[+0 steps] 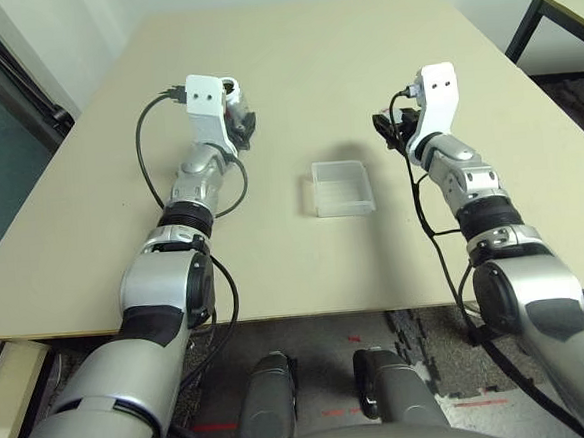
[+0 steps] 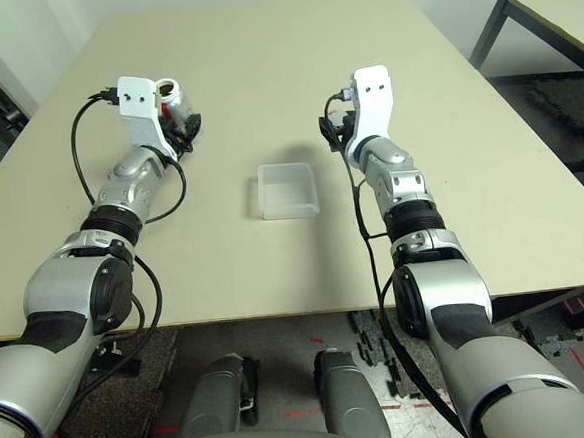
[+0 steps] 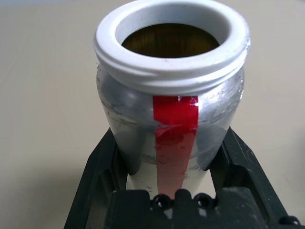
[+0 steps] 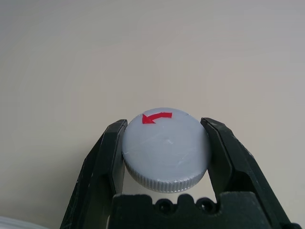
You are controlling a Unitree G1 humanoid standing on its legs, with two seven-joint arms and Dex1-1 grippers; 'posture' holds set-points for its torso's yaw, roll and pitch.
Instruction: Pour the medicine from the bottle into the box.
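Observation:
My left gripper is shut on the bottle, a silvery cylinder with a red stripe and a white rim. It stands upright with its mouth open and uncapped, at the table's left. The medicine is hidden; the bottle's inside looks dark and brownish. My right gripper is shut on the round grey cap, which bears a red arrow, and hangs over the table's right side. The clear plastic box lies on the table between the two arms, nearer the right one, with nothing visible in it.
The beige table stretches wide around the box, with its near edge just below my elbows. A second table with a dark leg stands at the far right. Black cables loop beside both forearms.

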